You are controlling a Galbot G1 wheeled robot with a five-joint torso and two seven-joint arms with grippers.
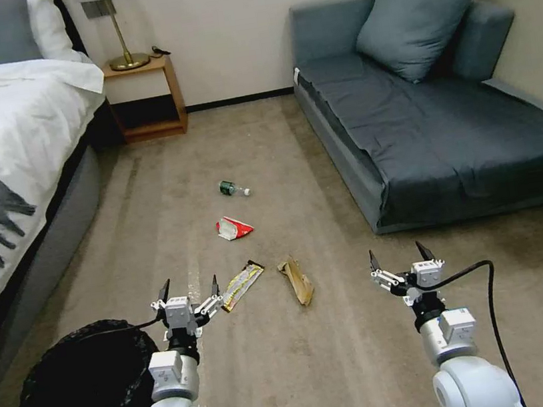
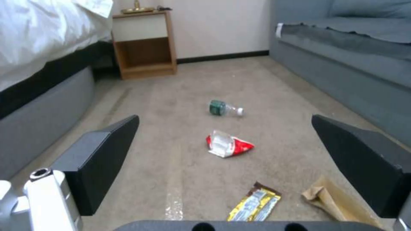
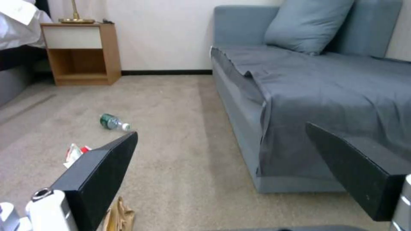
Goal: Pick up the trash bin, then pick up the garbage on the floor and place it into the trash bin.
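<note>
The trash bin [image 1: 76,392], lined with a crinkly black bag, stands on the carpet at the lower left, beside my left arm. Garbage lies ahead on the floor: a clear bottle [image 1: 233,188] with green label, a red-and-white packet [image 1: 233,228], a yellow-silver wrapper [image 1: 242,285] and a brown paper bag [image 1: 296,280]. My left gripper [image 1: 188,289] hovers open just left of the wrapper, holding nothing. My right gripper [image 1: 398,256] hangs open to the right of the paper bag. The left wrist view shows the bottle [image 2: 224,108], packet [image 2: 227,145], wrapper [image 2: 255,206] and paper bag [image 2: 332,202].
A bed [image 1: 1,147] with white linen runs along the left, a grey sofa [image 1: 437,133] along the right. A wooden nightstand [image 1: 144,100] with a lamp stands at the back wall. A black cable [image 1: 491,307] trails from my right arm. Open carpet lies between bed and sofa.
</note>
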